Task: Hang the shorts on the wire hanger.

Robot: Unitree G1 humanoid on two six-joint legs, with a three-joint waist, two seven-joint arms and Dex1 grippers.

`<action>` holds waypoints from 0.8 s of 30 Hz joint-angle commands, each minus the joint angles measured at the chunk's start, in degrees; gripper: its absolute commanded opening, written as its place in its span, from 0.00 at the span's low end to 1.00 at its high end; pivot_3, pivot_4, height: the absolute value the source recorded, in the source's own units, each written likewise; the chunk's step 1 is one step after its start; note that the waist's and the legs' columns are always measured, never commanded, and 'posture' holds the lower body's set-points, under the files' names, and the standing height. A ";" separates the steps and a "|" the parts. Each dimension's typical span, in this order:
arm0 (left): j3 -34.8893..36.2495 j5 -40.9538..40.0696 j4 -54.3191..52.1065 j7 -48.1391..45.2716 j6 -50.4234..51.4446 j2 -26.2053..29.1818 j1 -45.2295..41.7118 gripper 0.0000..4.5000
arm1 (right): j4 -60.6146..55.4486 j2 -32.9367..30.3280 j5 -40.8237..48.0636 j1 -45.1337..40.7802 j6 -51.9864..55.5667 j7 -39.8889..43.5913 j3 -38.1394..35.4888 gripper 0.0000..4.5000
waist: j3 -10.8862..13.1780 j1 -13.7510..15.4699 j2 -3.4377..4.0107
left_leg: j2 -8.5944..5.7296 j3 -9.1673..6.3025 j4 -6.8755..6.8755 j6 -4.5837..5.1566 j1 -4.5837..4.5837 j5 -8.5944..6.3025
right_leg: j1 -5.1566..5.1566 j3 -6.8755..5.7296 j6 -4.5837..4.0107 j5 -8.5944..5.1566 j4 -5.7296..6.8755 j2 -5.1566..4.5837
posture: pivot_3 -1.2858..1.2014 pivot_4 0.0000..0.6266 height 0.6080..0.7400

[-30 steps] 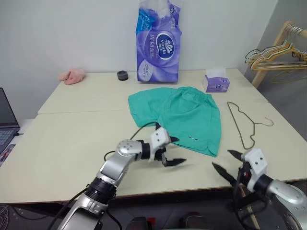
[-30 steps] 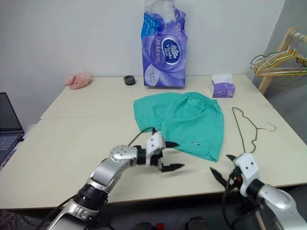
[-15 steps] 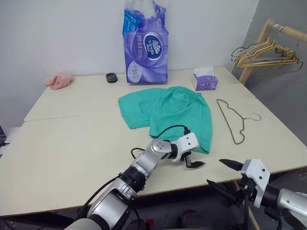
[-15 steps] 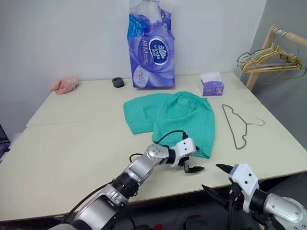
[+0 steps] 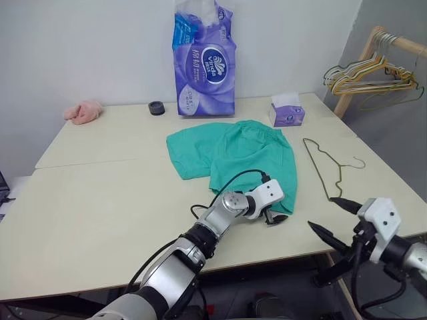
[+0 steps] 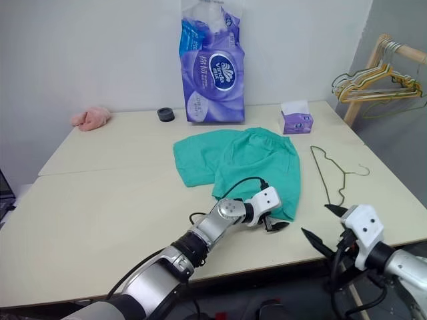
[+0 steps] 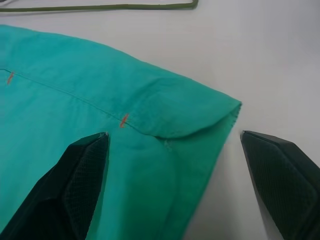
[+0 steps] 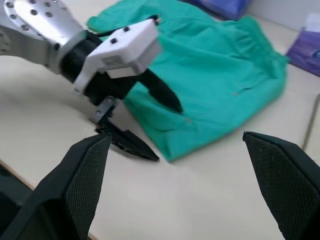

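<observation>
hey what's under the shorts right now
The shorts lie flat on the table, and nothing shows under their edges. Whatever the fabric covers is hidden. The hanger lies beside them, apart.

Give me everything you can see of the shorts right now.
The shorts are teal-green woven-looking fabric with a gathered waistband at the far edge. They lie flat and slightly rumpled on the table, one leg spread toward the robot's left. The near hem corner is folded over, with small orange stitch marks along its seam. The open left gripper straddles that corner, one finger over the cloth. The wire hanger lies apart, beside them.
</observation>
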 commanded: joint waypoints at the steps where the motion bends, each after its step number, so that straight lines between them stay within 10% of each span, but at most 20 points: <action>1: 0.88 1.76 2.45 1.68 0.06 0.58 -0.45 0.91 | -1.45 -2.11 3.67 -1.29 2.30 1.68 -4.11 1.00 | 0.00 -0.01 0.00 | 0.00 0.00 -0.01 0.00 0.00 0.00 | 0.00 0.00 0.00 0.00 0.00 0.00 | 0.42 0.06 1.00; 15: 4.04 -0.37 -0.77 -1.17 1.99 3.57 0.34 0.00 | -5.85 -10.16 7.75 -4.44 10.45 3.59 -5.42 1.00 | 0.03 -1.49 -0.04 | 0.03 0.00 -0.02 0.00 -0.03 0.00 | 0.00 0.01 0.01 0.02 -0.02 0.01 | 0.43 0.06 1.00; 24: 4.64 -2.21 -13.87 -6.39 6.81 7.82 4.29 0.00 | -3.02 -10.92 7.02 -8.41 10.58 3.78 -5.06 1.00 | 0.04 -1.16 0.03 | 0.04 -0.08 -0.07 0.00 -0.07 0.00 | -0.05 0.05 0.01 0.02 -0.03 -0.12 | 0.45 0.07 1.00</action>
